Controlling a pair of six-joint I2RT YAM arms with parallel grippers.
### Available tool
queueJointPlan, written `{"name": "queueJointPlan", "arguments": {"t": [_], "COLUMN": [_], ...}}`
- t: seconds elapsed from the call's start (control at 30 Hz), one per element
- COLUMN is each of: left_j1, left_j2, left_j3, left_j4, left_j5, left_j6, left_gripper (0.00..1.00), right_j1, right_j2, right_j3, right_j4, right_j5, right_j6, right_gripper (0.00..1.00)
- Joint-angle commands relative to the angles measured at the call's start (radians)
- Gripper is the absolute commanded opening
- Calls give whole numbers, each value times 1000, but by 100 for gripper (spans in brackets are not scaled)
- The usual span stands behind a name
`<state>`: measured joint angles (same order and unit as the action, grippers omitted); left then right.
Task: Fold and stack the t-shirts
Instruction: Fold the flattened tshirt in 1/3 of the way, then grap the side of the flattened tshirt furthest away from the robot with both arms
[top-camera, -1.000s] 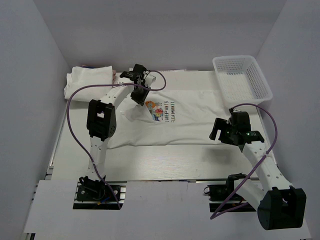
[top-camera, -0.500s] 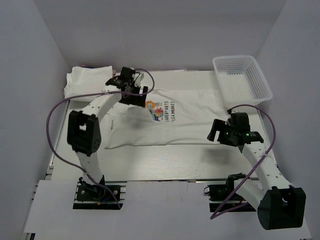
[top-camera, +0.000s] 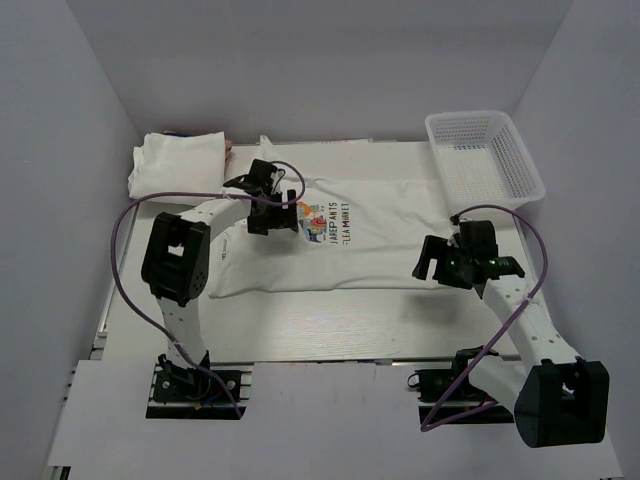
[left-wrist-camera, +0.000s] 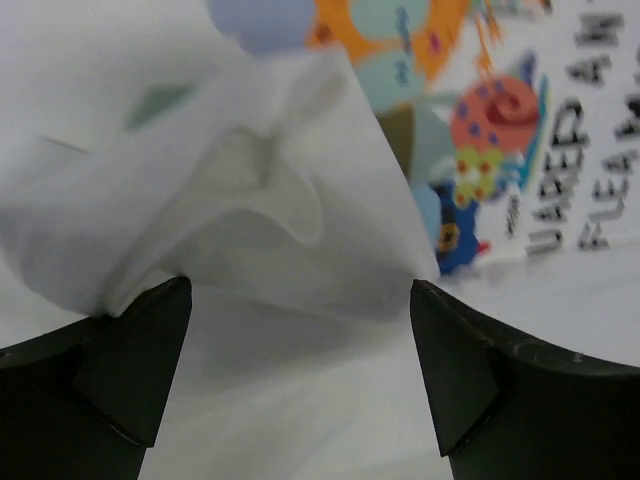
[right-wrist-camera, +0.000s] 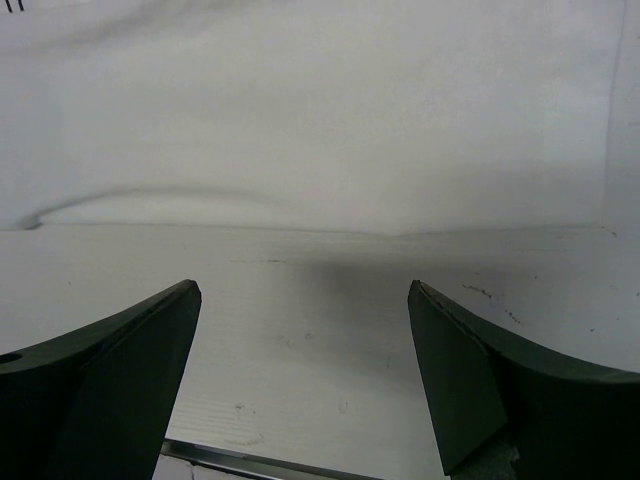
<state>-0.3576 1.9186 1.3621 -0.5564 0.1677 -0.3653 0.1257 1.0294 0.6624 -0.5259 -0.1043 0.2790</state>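
A white t-shirt (top-camera: 380, 250) lies spread flat across the table, its cartoon print (top-camera: 322, 222) and dark lettering facing up. A folded white bundle (top-camera: 178, 162) rests at the back left corner. My left gripper (top-camera: 277, 213) hovers open just left of the print. In the left wrist view a bunched fold of the shirt (left-wrist-camera: 250, 210) lies just beyond the left gripper (left-wrist-camera: 300, 300), with nothing gripped. My right gripper (top-camera: 432, 262) stands open at the shirt's right end. In the right wrist view the right gripper (right-wrist-camera: 300, 295) is over bare table (right-wrist-camera: 300, 340), the shirt's hem (right-wrist-camera: 300, 130) just ahead.
A white plastic mesh basket (top-camera: 485, 155) stands at the back right corner. White walls close in the table on the left, right and back. A purple cable (top-camera: 130, 215) loops out from the left arm.
The left gripper has opened wide and moved from the shirt's collar area down beside the print. The right gripper has barely moved.
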Motion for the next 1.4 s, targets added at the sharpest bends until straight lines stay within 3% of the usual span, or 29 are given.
{"name": "queueJointPlan", "arguments": {"t": [0.0, 0.17, 0.2, 0.3, 0.37, 0.57, 0.67, 0.87, 0.97, 1.17, 1.37], "left_j1": [9, 29, 29, 39, 39, 39, 16, 16, 25, 25, 25], "left_j2": [31, 305, 348, 492, 505, 218, 62, -246, -323, -313, -389], "left_j3": [135, 556, 557, 915, 965, 685, 488, -8, -197, -333, -512], "left_j4": [-2, -76, -85, -200, -220, -71, -25, -17, 35, -20, -88], "left_j5": [-286, -496, -496, -496, -478, -413, -474, -398, -398, -390, -372], "left_j6": [2, 31, 31, 29, 5, -18, -18, -124, -194, -305, -422], "left_gripper": [100, 100, 100, 100, 100, 100, 100, 100, 100, 100, 100], "right_j1": [-1, -4, -1, -1, -3, 3, 0, 5, 6, 26, 48], "right_j2": [-15, -15, -14, -23, -32, -31, 12, 126, 223, 414, 384], "right_j3": [42, 69, 71, 86, 85, 83, 88, 88, 97, 141, 17], "right_j4": [13, 3, 4, 3, 1, 32, 79, 162, 246, 279, 218], "right_j5": [1, 37, 41, 57, 58, 49, 37, 64, 69, 100, 147], "right_j6": [-15, -23, -23, -21, -23, -37, -32, 37, 31, 23, 80], "right_gripper": [90, 90, 90, 90, 90, 90, 90, 90, 90, 90, 90]}}
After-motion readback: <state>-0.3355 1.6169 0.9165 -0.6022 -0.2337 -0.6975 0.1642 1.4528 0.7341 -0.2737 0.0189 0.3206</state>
